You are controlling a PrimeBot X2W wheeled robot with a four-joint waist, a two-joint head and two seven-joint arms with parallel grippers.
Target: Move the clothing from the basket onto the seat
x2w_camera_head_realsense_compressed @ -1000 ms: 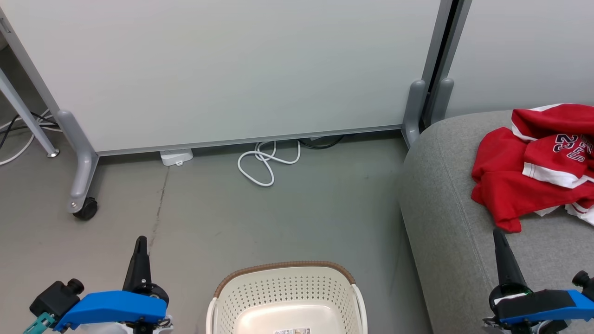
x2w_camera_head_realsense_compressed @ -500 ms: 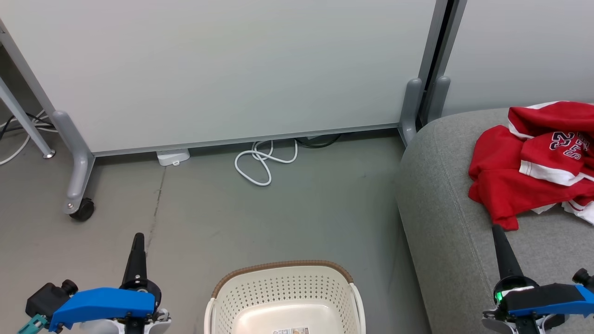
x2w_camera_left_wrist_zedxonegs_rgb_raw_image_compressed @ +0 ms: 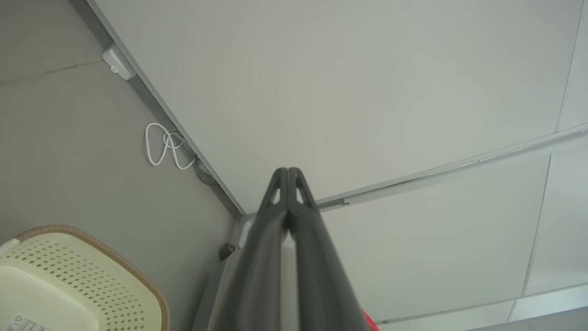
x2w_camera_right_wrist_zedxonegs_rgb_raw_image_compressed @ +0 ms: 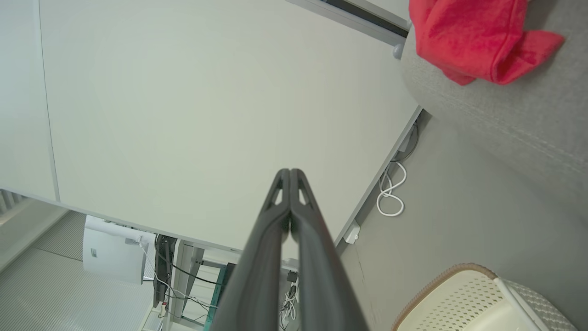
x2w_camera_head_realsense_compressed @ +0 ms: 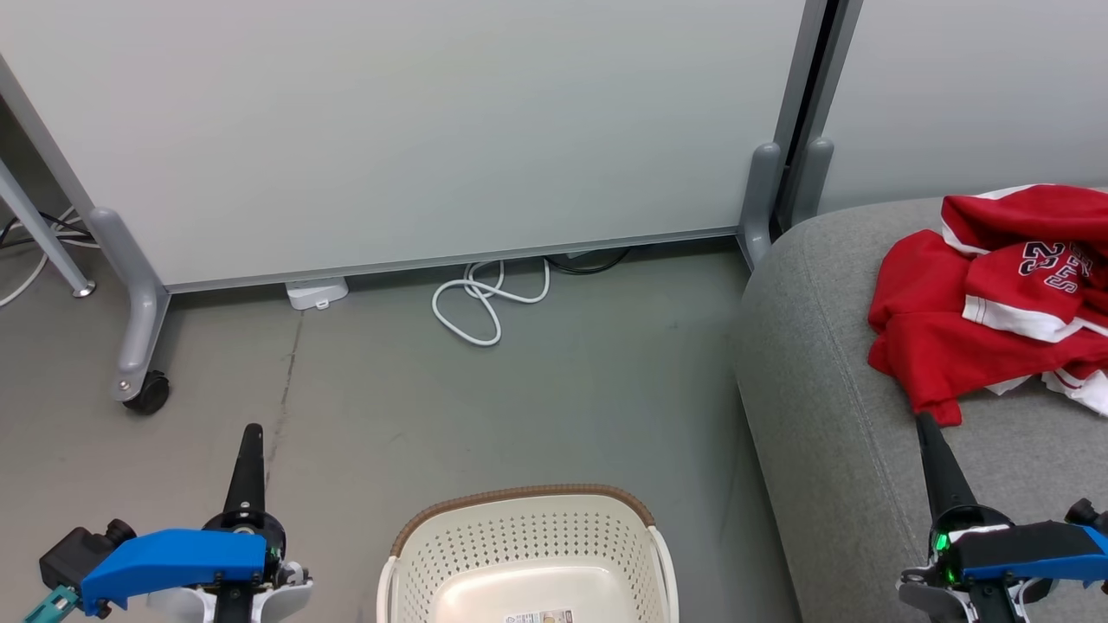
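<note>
The red clothing [x2w_camera_head_realsense_compressed: 978, 303] with white trim and lettering lies crumpled on the light-grey seat [x2w_camera_head_realsense_compressed: 831, 389] at the right; the clothing [x2w_camera_right_wrist_zedxonegs_rgb_raw_image_compressed: 468, 37] also shows on the seat [x2w_camera_right_wrist_zedxonegs_rgb_raw_image_compressed: 528, 124] in the right wrist view. The cream basket [x2w_camera_head_realsense_compressed: 519, 554] with a brown rim stands on the floor at bottom centre, with only a label on its bottom. My left gripper [x2w_camera_head_realsense_compressed: 252, 430] is shut and holds nothing, left of the basket. My right gripper [x2w_camera_head_realsense_compressed: 923, 420] is shut and holds nothing, its tip just below the clothing's lower edge. Both wrist views show the fingers [x2w_camera_left_wrist_zedxonegs_rgb_raw_image_compressed: 287, 172] [x2w_camera_right_wrist_zedxonegs_rgb_raw_image_compressed: 290, 172] pressed together.
A pale partition panel [x2w_camera_head_realsense_compressed: 415, 130] on grey wheeled feet [x2w_camera_head_realsense_compressed: 138, 381] stands behind the grey floor. A coiled white cable [x2w_camera_head_realsense_compressed: 485, 298] and a white power block [x2w_camera_head_realsense_compressed: 316, 292] lie at its base. A slanted grey leg [x2w_camera_head_realsense_compressed: 43, 234] is at far left.
The whole head view has drifted slightly, so the camera moved. Both grippers sit a little higher in the picture and stay shut. Clothing and basket lie as before.
</note>
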